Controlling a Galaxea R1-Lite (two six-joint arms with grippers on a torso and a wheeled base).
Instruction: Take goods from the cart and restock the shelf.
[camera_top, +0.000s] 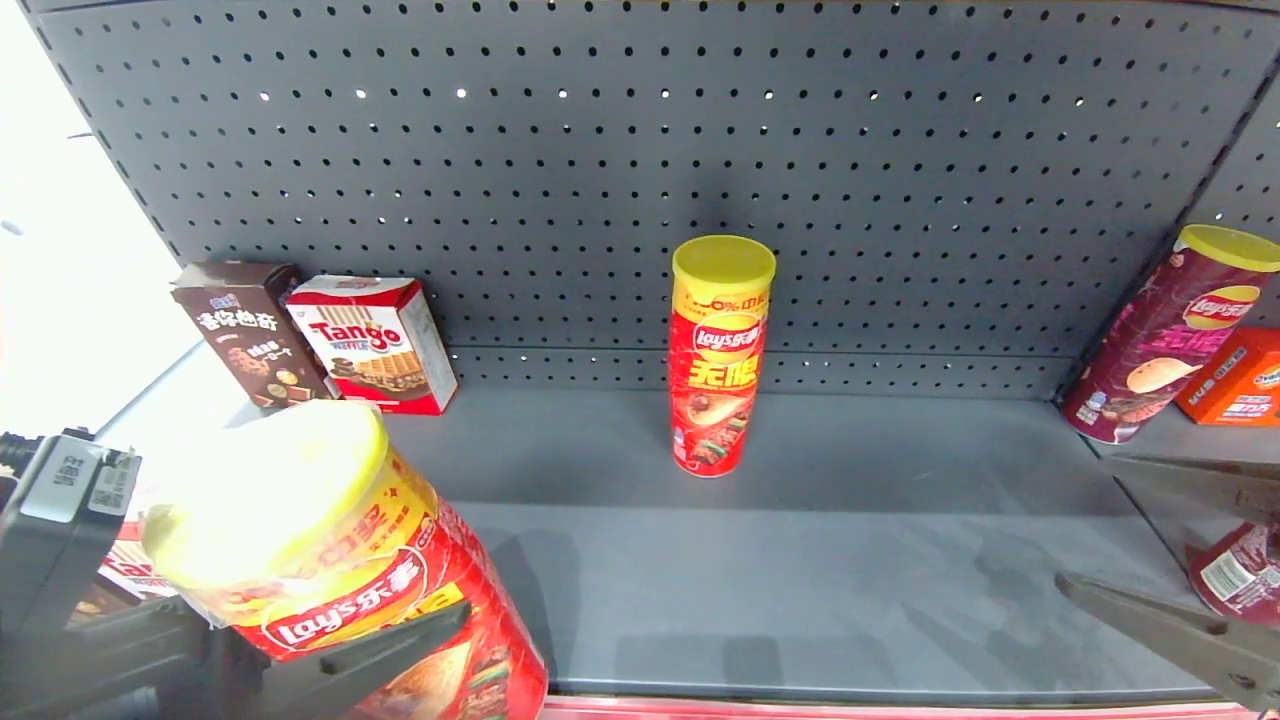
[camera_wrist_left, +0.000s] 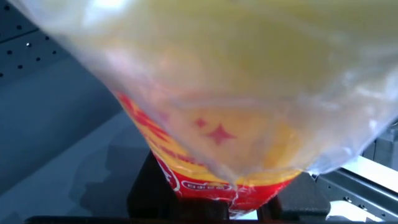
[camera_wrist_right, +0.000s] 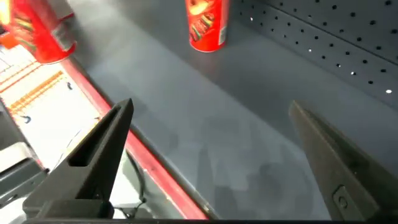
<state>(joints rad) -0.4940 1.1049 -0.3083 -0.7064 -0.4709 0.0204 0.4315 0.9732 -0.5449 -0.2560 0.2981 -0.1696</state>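
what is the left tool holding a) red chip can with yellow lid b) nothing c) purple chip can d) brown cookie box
a: the left tool is closed around a red chip can with a yellow lid.

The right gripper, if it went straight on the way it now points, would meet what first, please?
Likely the bare shelf board just ahead, since the right gripper seems tilted down; if level, the standing red can lies farther along that line.

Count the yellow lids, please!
3: on the red can standing mid-shelf, on the nearest can, in the left hand, and on the purple can far right. More may be hidden.
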